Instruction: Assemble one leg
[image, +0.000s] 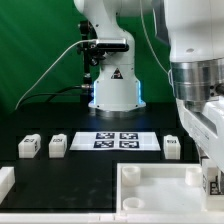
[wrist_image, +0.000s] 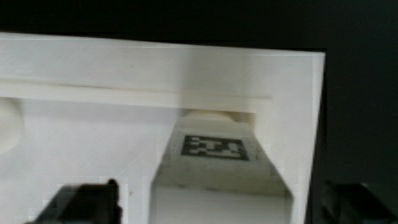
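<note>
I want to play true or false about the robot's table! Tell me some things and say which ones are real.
1. Three small legs stand in a row on the black table in the exterior view. True.
2. The marker board lies between two of those legs. True.
3. The marker board is red. False: it is white with black tags.
4. The big white tray piece sits behind the marker board, next to the robot's base. False: it lies at the front of the table, nearer the camera.
5. In the wrist view, a leg with a black tag stands in the corner of the tray piece, between the fingers. True.
</note>
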